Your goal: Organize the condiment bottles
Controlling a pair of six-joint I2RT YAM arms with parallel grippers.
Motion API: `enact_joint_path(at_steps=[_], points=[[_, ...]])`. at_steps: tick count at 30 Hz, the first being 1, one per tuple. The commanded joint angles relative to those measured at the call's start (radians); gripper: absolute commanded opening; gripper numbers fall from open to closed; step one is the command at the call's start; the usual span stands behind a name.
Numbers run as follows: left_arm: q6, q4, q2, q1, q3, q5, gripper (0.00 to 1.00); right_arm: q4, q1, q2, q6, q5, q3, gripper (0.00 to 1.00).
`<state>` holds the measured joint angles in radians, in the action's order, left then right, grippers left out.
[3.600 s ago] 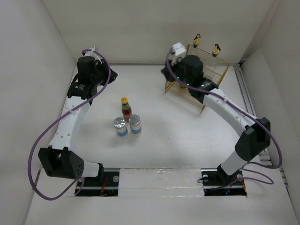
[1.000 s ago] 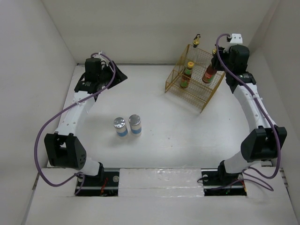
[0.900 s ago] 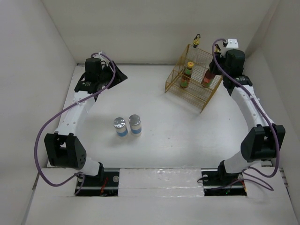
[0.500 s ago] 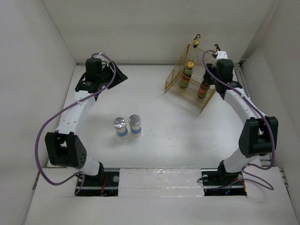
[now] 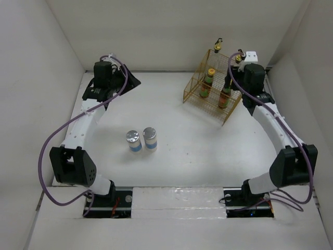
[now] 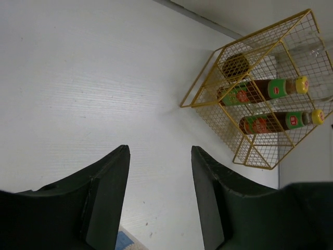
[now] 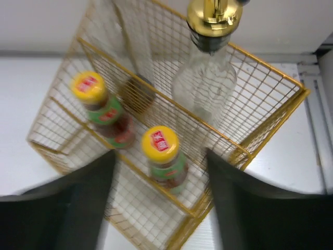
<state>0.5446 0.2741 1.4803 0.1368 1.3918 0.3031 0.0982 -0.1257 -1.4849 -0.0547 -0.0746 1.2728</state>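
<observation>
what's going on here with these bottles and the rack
A robot is sorting condiments into a yellow wire rack. The right gripper hangs open over one of two sauce bottles standing in it, with two glass bottles behind. Two jars wait on the table. The left gripper is open and empty.

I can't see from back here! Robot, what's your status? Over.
Left gripper open, empty. Right gripper open near a yellow-capped sauce bottle standing in the yellow wire rack. Two silver-lidded jars wait on the table. Nothing blocking them.
</observation>
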Motion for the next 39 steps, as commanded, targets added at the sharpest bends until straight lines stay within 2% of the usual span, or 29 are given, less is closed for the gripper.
enact_joint_path(at_steps=[1,3,4,5,7,9,10,11,12,15,17,29,31,32,35,36,39], points=[[0.008,-0.042,-0.006,0.001,0.061,-0.007,0.46,-0.025,-0.067,0.132,0.023,-0.016,0.020,0.61],[0.020,-0.052,-0.006,0.001,0.070,-0.007,0.34,-0.025,-0.150,0.173,0.032,0.074,-0.016,0.21],[0.020,-0.052,-0.006,0.001,0.070,-0.007,0.21,-0.034,-0.188,0.196,0.032,0.113,-0.057,0.03],[0.029,-0.062,-0.006,0.001,0.084,-0.007,0.18,-0.034,-0.236,0.196,0.044,0.189,-0.076,0.01],[0.029,-0.062,-0.006,0.001,0.107,-0.007,0.16,-0.034,-0.406,0.183,0.065,0.237,-0.111,0.01],[0.029,-0.053,-0.006,0.001,0.119,-0.007,0.15,-0.044,-0.567,0.151,0.075,0.269,-0.122,0.29],[0.029,-0.053,-0.006,0.001,0.119,-0.007,0.18,-0.054,-0.613,0.109,0.075,0.282,-0.122,0.45],[0.029,-0.043,-0.006,0.001,0.131,-0.019,0.21,-0.054,-0.652,0.086,0.075,0.282,-0.122,0.71],[0.017,-0.042,-0.006,0.001,0.131,-0.034,0.29,-0.080,-0.717,0.066,0.075,0.291,-0.107,0.81],[0.006,-0.021,-0.026,0.001,0.131,-0.048,0.38,-0.080,-0.793,-0.032,0.110,0.300,-0.053,0.99],[-0.003,-0.012,-0.038,0.001,0.131,-0.048,0.43,-0.068,-0.842,-0.075,0.128,0.309,-0.027,0.99],[-0.034,0.007,-0.107,0.001,0.056,-0.078,0.44,-0.058,-0.867,-0.291,0.148,0.142,0.080,0.99],[-0.034,0.007,-0.107,0.001,0.056,-0.078,0.44,-0.058,-0.867,-0.316,0.157,0.142,0.092,0.95],[-0.034,0.007,-0.107,0.001,0.047,-0.078,0.44,-0.058,-0.867,-0.325,0.158,0.142,0.105,0.80],[-0.043,0.016,-0.117,0.001,0.047,-0.078,0.44,-0.058,-0.867,-0.318,0.158,0.142,0.114,0.55],[-0.043,0.016,-0.117,0.001,0.047,-0.078,0.44,-0.058,-0.867,-0.302,0.158,0.130,0.114,0.42],[-0.043,0.016,-0.117,0.001,0.047,-0.078,0.44,-0.049,-0.844,-0.185,0.145,0.084,0.105,0.27]])
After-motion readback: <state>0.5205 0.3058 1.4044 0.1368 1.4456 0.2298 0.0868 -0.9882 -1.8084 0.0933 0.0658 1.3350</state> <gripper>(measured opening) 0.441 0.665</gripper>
